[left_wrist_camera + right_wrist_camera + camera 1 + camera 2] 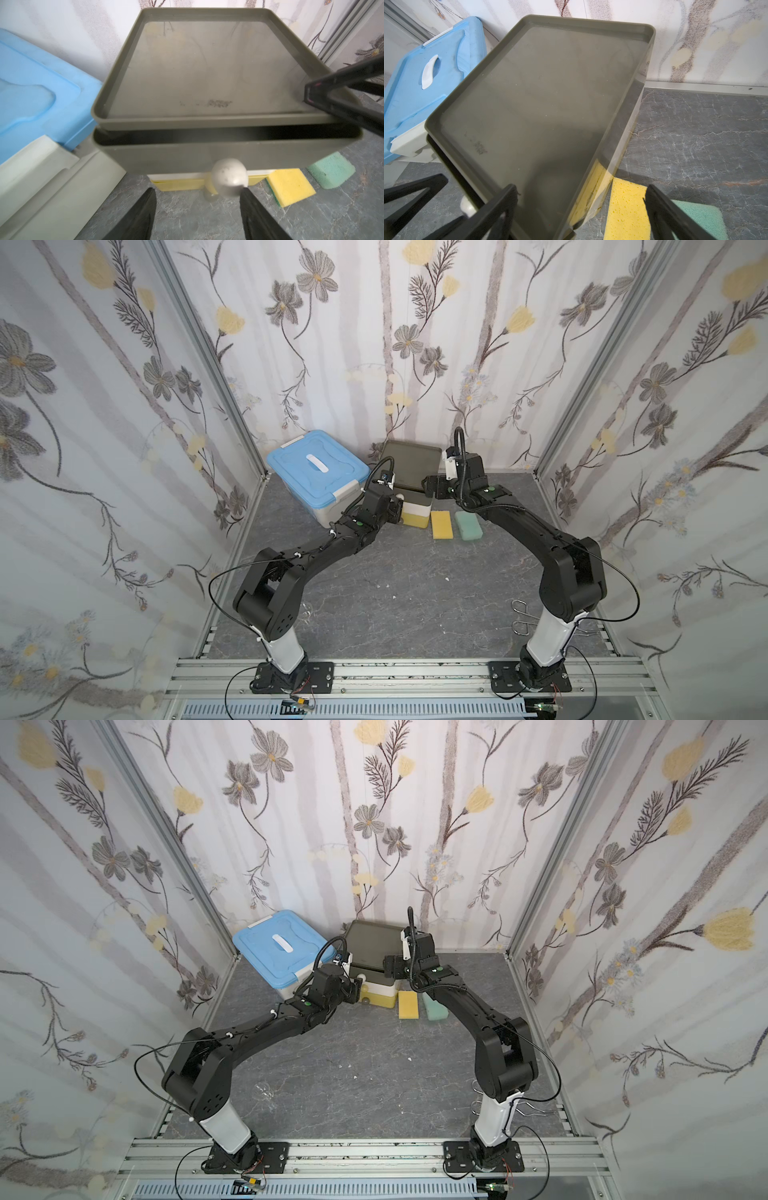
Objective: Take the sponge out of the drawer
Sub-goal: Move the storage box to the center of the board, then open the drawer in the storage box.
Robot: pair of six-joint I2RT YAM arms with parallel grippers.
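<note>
Sponge [442,525], yellow, flat on the bench [395,572] toward its back edge, outside the drawer [207,149] and just beside the front right corner of the drawer unit [411,460]. Green sponge [468,525] alongside on the right, with a narrow gap between. Drawer standing slightly open at the top of the unit, its inside too dark to read. Round knob [229,178] on the drawer front against one fingertip of the left gripper [197,192], the other finger clear of it; fingers moderately apart, clamping nothing. Right gripper [579,197] spread wide at the unit's top front right corner, one finger over the tray-like top, contact unclear, nothing held. Blue-lidded box [316,468] in the back left corner, next to the unit.
</note>
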